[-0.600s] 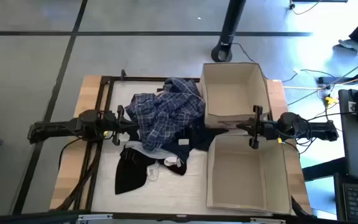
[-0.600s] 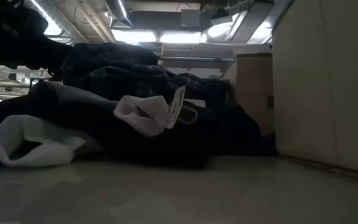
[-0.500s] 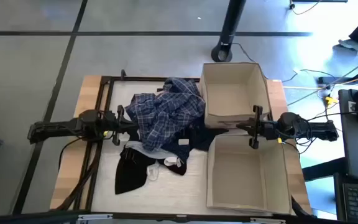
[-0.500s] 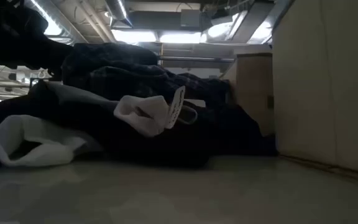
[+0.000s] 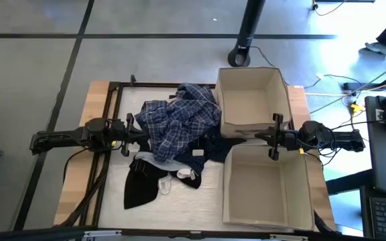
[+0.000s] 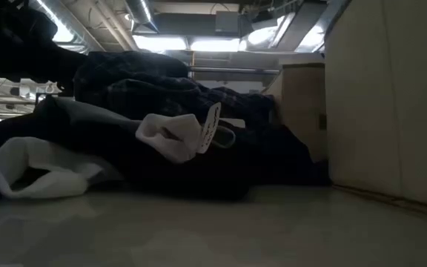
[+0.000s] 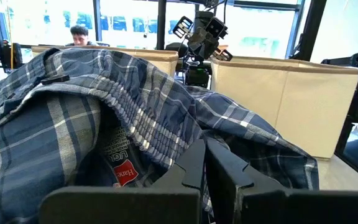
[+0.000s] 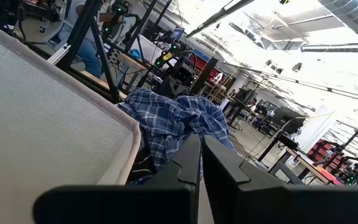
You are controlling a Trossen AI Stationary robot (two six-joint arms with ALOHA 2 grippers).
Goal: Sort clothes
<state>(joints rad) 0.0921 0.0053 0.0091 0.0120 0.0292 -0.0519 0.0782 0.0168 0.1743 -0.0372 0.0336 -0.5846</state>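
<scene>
A heap of clothes lies mid-table: a blue-white plaid shirt on top, a dark navy piece under its right side, a black piece toward the near edge, and small white socks beside it. The socks also show in the low view. No pink piece shows. My left gripper is shut and stands at the shirt's left edge; the shirt fills its wrist view. My right gripper is shut and stands over the gap between two boxes, right of the heap.
Two beige cardboard boxes stand on the table's right side, one far and one near, both open on top. A black frame runs along the table's left and far sides. Bare tabletop lies at the near left.
</scene>
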